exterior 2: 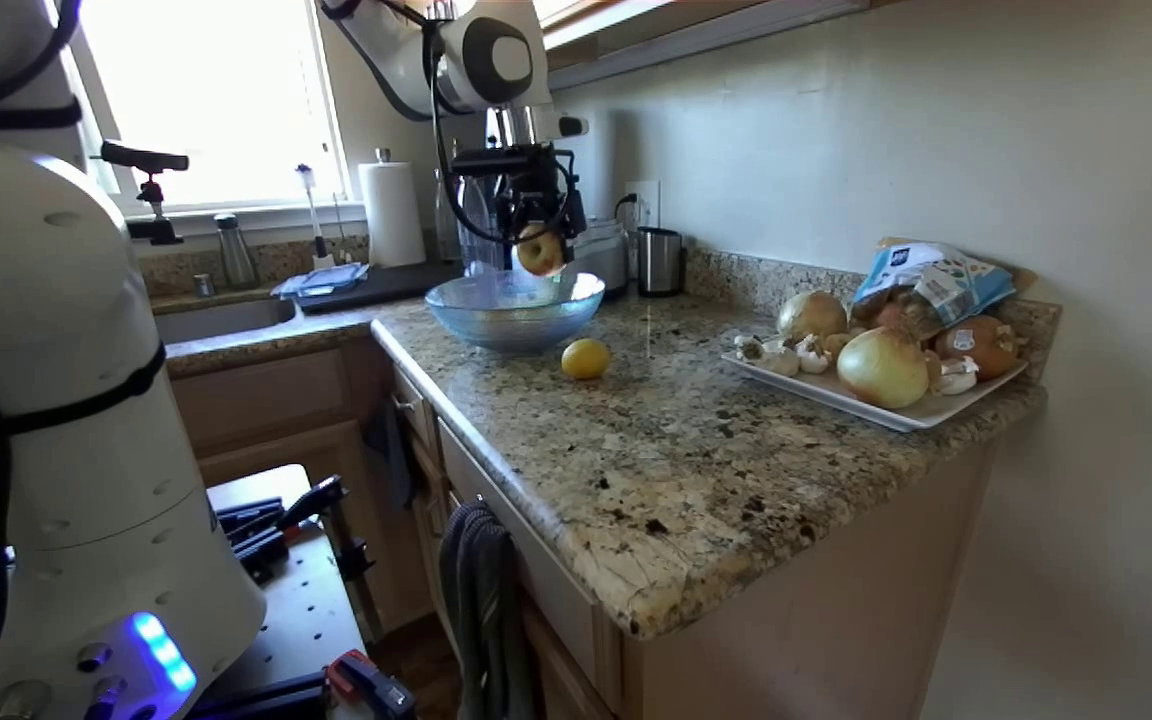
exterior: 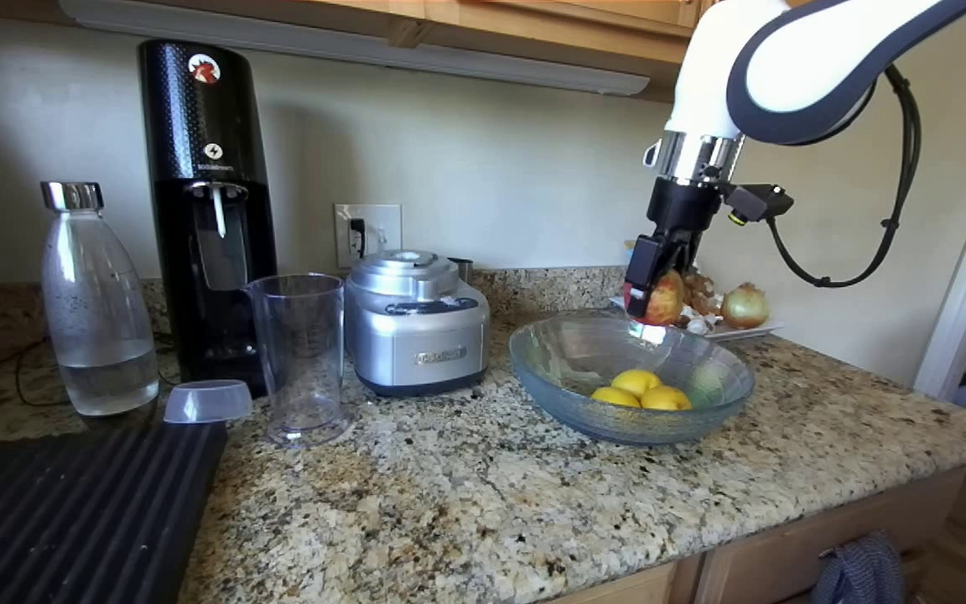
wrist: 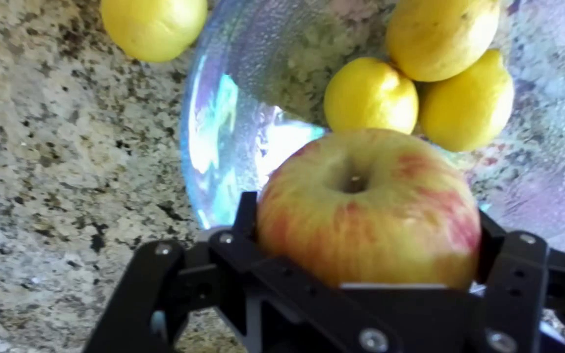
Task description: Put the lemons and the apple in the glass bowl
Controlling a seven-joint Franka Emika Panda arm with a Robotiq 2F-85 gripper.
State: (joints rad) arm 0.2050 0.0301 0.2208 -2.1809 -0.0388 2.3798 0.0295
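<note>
Three lemons (wrist: 371,95) are shown close together inside the glass bowl (wrist: 258,63) in the wrist view. A fourth lemon (wrist: 154,27) is seen outside, on the granite counter (wrist: 66,196), just beside the rim; whether they touch cannot be told. The apple (wrist: 368,211) is clamped from both sides by the gripper (wrist: 368,218), hollow end turned to the camera, part of the bowl covered by it here.

In an exterior view, the apple is held above the bowl, gripper pointed down; the three lemons are seen in the bowl. A silver food processor (exterior: 420,335), a tall clear cup (exterior: 303,352), a black soda machine (exterior: 206,109) and a partly filled bottle (exterior: 101,310) are stood along the picture's left, with a dark ribbed mat (exterior: 72,512) laid in front.

In an exterior view, with the robot's base (exterior 2: 66,450) included, the apple is shown gripped over the bowl; bowl contents cannot be made out. The fourth lemon is seen on the counter, near the bowl. Well apart, a white plate (exterior 2: 941,408) is loaded with onions (exterior 2: 881,368) and garlic (exterior 2: 814,354), a blue-and-white bag (exterior 2: 936,285) set at the back. A paper towel roll (exterior 2: 393,215) is stood near the window (exterior 2: 206,100); a grey towel (exterior 2: 481,610) is hung below the counter's edge.
</note>
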